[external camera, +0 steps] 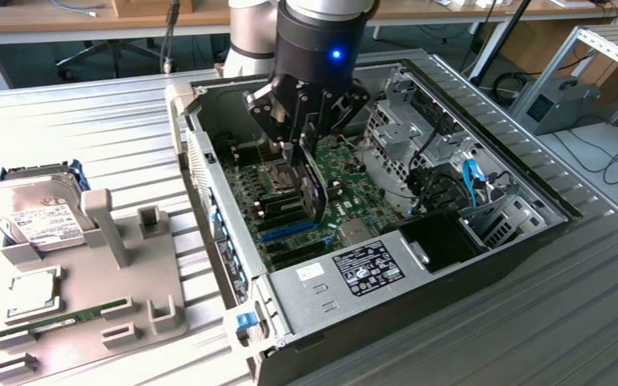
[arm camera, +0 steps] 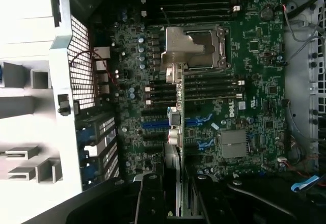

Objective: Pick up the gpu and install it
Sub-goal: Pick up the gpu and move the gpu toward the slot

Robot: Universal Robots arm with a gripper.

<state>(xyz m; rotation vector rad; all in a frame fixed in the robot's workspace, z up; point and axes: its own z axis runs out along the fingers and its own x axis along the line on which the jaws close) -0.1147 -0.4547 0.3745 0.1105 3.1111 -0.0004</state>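
GPU [arm camera: 176, 107] held edge-on, gripper [external camera: 303, 138] clamped on its upper edge. Card hangs straight below the gripper inside the open computer case [external camera: 502, 173], over the motherboard [external camera: 350, 173] slots; can't tell if it touches. Power supply [external camera: 365, 269] also sits in the case. On the desk [external camera: 94, 129], off to the exterior view's left of the gripper, a grey holder tray [external camera: 84, 273] carries a hard drive [external camera: 35, 213], CPU [external camera: 32, 293] and RAM stick [external camera: 67, 316].

— What is this room, an office?
— More a robotics lab. A robot arm [external camera: 325, 32] hangs over an opened desktop tower [external camera: 373, 326] on a ribbed aluminium bench [external camera: 94, 121], with spare parts in a grey holder [external camera: 84, 322].
— And behind?
— Wooden desks [external camera: 30, 22], a swivel chair's base [external camera: 105, 52], loose cables [external camera: 610, 165] on the floor.
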